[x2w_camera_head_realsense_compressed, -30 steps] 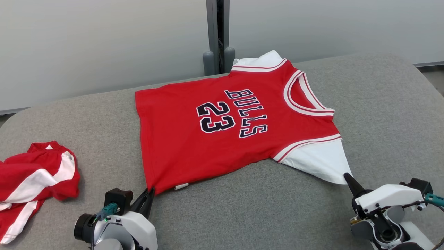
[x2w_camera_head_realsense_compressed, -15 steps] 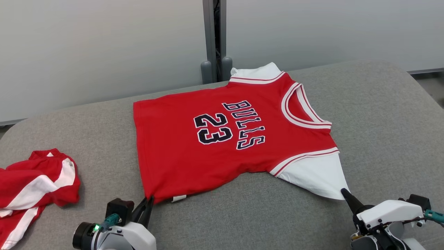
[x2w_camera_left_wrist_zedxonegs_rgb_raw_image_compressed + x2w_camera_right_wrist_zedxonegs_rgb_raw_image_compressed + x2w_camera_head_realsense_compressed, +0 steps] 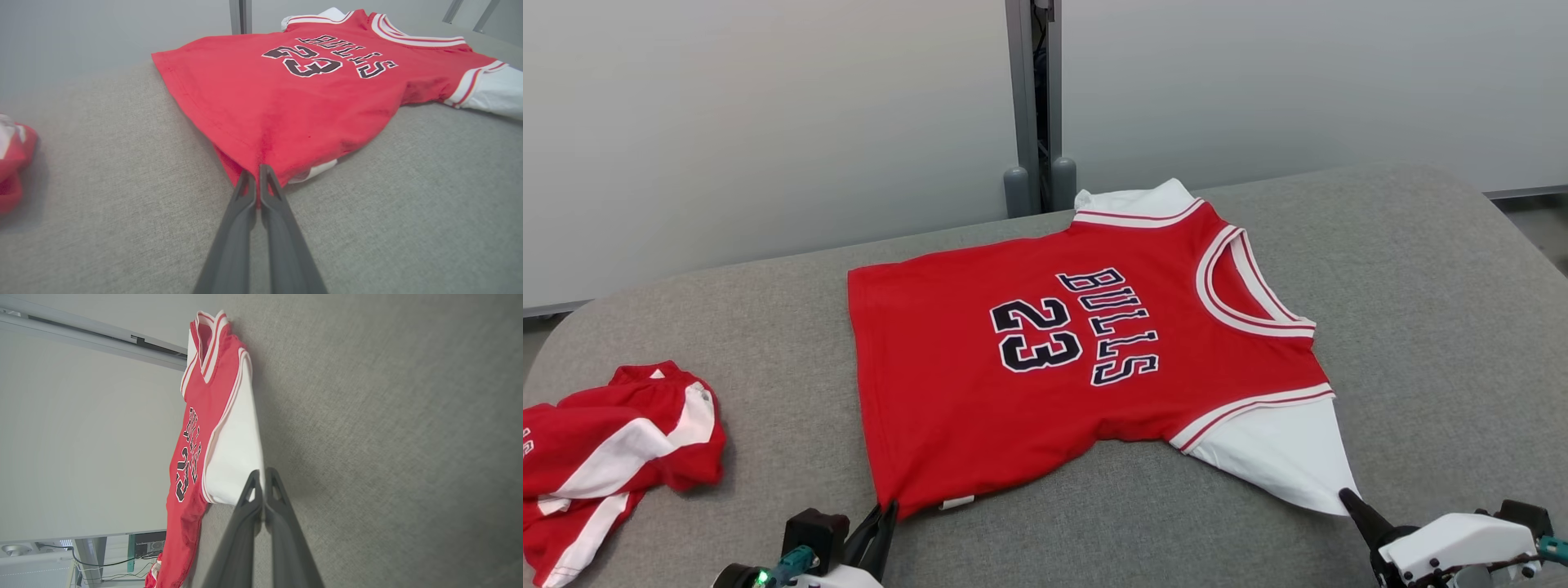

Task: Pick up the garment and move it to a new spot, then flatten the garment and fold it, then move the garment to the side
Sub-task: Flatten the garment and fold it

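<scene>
One grey fabric-covered desk carries everything here. A red jersey lies front up across its middle, spread nearly flat. The hem points toward the left edge and the white-trimmed neck toward the right edge. "BULLS" and "23" in dark letters run sideways across the chest. The white far sleeve reaches the desk's far edge, and the white near sleeve tapers to a point toward the near right corner. The red cloth ripples a little along the near side between the hem and that sleeve. A crumpled red-and-white bundle sits at the left edge, well apart from the jersey. The left claw is clenched on the jersey's near hem corner, close to the near edge, with the cloth drawn into a small peak between its dark fingers. The right claw is clenched on the tip of the near sleeve, the white cloth pinched between its fingers. A small white label pokes out from under the hem, just beside the left claw.
</scene>
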### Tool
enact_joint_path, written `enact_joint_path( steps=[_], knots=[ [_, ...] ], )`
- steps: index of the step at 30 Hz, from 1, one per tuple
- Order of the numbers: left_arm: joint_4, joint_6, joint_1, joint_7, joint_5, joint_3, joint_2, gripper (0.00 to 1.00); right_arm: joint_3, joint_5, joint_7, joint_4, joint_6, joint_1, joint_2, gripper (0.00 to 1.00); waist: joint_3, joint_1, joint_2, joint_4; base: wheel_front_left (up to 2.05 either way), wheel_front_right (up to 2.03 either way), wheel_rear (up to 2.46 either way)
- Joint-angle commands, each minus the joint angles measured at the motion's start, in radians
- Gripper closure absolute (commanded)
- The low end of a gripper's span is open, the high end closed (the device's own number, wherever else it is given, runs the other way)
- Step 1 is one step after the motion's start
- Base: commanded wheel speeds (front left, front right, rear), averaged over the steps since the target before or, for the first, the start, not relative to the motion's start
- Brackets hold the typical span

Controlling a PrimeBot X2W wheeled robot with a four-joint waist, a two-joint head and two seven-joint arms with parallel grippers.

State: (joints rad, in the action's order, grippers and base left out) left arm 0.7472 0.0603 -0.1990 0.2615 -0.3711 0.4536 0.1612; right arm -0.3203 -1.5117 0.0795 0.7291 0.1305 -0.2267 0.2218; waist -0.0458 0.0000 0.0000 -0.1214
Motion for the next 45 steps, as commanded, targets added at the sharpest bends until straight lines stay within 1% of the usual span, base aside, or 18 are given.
enact_joint_path(
  steps=[1, 9, 17, 20, 24, 27, 38, 45],
  knots=[
    [-0.015, -0.008, 0.023, 0.003, 0.000, -0.004, 0.007, 1.00, 0.008, 0.002, 0.004, -0.002, 0.000, 0.022, 0.009, 1.00, -0.007, 0.0000, 0.0000, 0.006, 0.00, 0.00, 0.00],
    [-0.068, -0.009, 0.084, 0.003, 0.017, 0.002, 0.020, 1.00, 0.013, 0.015, 0.015, -0.013, 0.000, 0.055, 0.021, 1.00, -0.005, 0.0000, 0.0000, 0.017, 0.00, 0.00, 0.00],
    [-0.124, -0.036, 0.120, 0.003, 0.019, -0.020, 0.038, 1.00, 0.028, 0.016, 0.017, -0.042, 0.000, 0.079, 0.023, 1.00, -0.008, 0.0000, 0.0000, 0.020, 0.00, 0.00, 0.00],
    [-0.151, -0.046, 0.132, 0.003, 0.021, -0.032, 0.042, 1.00, 0.048, 0.023, -0.011, -0.066, 0.000, 0.083, 0.039, 1.00, -0.008, 0.0000, 0.0000, 0.022, 0.00, 0.00, 0.00],
    [-0.178, -0.054, 0.145, 0.003, 0.026, -0.042, 0.049, 1.00, 0.074, 0.019, -0.023, -0.088, 0.000, 0.097, 0.049, 1.00, -0.005, 0.0000, 0.0000, 0.025, 0.00, 0.00, 0.00],
    [-0.185, -0.053, 0.153, 0.003, 0.030, -0.041, 0.051, 1.00, 0.082, 0.023, -0.011, -0.098, 0.000, 0.098, 0.058, 1.00, -0.003, 0.0000, 0.0000, 0.026, 0.00, 0.00, 0.00],
    [-0.178, -0.027, 0.171, 0.003, 0.026, -0.022, 0.059, 1.00, 0.112, 0.023, 0.039, -0.135, 0.000, 0.122, 0.075, 1.00, 0.002, 0.0000, 0.0000, 0.032, 0.00, 0.00, 0.00],
    [-0.194, -0.025, 0.198, 0.003, 0.027, -0.014, 0.070, 1.00, 0.131, 0.033, 0.082, -0.176, 0.000, 0.153, 0.091, 1.00, 0.001, 0.0000, 0.0000, 0.034, 0.00, 0.00, 0.00]
  ],
)
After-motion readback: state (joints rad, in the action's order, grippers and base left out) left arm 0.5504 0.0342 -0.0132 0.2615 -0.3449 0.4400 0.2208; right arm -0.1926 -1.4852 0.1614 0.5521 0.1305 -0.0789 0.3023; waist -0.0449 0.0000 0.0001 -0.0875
